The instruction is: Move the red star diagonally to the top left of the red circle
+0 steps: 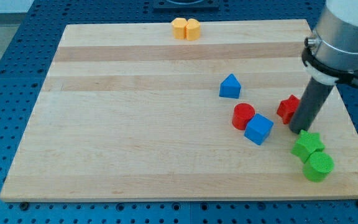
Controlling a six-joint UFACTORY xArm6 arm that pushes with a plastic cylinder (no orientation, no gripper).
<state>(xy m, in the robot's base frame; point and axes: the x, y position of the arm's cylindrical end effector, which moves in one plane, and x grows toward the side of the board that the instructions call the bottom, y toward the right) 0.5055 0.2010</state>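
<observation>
Red star (pixel 287 108) lies flat, partly hidden, to the view's right of red circle (pixel 243 116); apart.

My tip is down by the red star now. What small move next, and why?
Probably a short push toward the view's left and slightly up. My tip sits at the red star's lower right edge, and the star lies to the right of the red circle. It is too wide to pass between the circle and the blue triangle.
</observation>
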